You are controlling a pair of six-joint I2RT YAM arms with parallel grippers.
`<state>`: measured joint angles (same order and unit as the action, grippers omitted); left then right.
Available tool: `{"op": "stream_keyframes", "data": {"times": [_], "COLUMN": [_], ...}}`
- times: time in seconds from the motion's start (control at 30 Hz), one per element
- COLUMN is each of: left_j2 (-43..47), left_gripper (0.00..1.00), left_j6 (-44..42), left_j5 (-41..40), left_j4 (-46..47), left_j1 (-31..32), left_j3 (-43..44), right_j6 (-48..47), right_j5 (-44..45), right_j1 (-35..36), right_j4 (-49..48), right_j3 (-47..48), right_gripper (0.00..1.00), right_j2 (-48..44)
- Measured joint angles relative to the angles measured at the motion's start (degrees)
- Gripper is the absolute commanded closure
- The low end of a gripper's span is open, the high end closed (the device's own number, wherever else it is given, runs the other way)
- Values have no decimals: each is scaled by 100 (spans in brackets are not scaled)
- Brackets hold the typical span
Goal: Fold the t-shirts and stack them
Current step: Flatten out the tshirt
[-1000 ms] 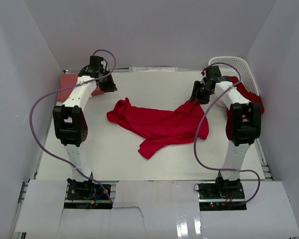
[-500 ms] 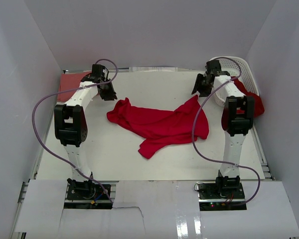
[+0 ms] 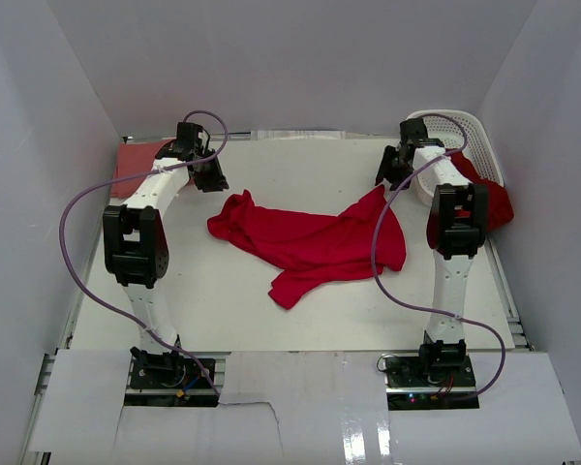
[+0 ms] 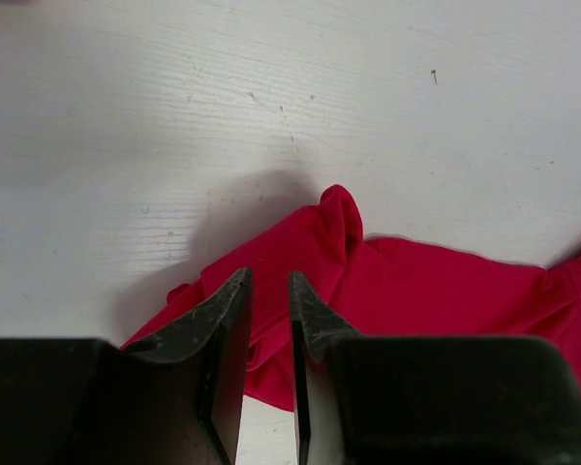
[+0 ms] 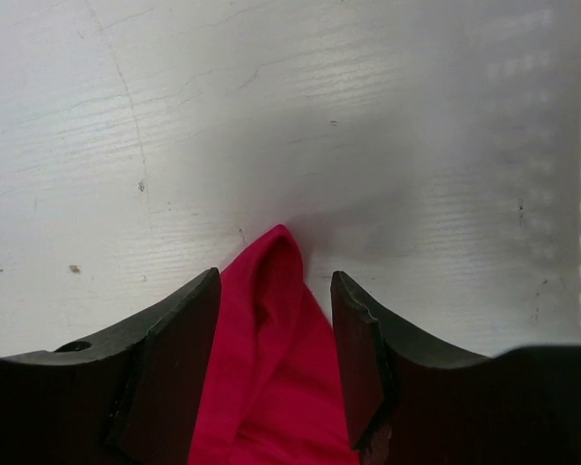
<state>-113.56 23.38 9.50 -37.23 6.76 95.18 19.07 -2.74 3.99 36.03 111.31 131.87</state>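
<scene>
White walls close round a pale table (image 3: pixel 223 310). At its middle we see a crimson t-shirt (image 3: pixel 310 244) lying crumpled and spread. At the far right stands a white lattice basket (image 3: pixel 473 129) with more red cloth (image 3: pixel 491 192) spilling over its near rim. A paler pink shirt (image 3: pixel 136 161) lies in the far left corner. Our left gripper (image 4: pixel 268 281) hangs over the crimson shirt's left end, jaws a narrow slit, gripping nothing. Our right gripper (image 5: pixel 275 281) hangs over its right tip, jaws well apart, the cloth's peak lying loose below the gap.
</scene>
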Motion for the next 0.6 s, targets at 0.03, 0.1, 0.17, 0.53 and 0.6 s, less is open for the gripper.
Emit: {"op": "stream_keyframes", "data": {"times": [0.03, 0.1, 0.17, 0.53, 0.6], "left_j2": [7, 9, 9, 9, 9], "left_gripper": [68, 68, 68, 68, 68], "left_j6": [0, 0, 2, 2, 0], "left_j5": [2, 4, 4, 9, 11], "left_j4": [0, 0, 0, 2, 4], "left_j1": [0, 0, 0, 0, 0], "left_j3": [2, 0, 0, -13, -15], "right_j6": [2, 4, 11, 61, 90], "right_j5": [0, -7, -22, -96, -109], "right_j1": [0, 4, 4, 4, 4], "right_j4": [2, -4, -2, -17, -24], "right_j3": [0, 0, 0, 2, 2], "right_gripper": [46, 47, 49, 80, 80], "right_j2": [9, 33, 72, 164, 164]}}
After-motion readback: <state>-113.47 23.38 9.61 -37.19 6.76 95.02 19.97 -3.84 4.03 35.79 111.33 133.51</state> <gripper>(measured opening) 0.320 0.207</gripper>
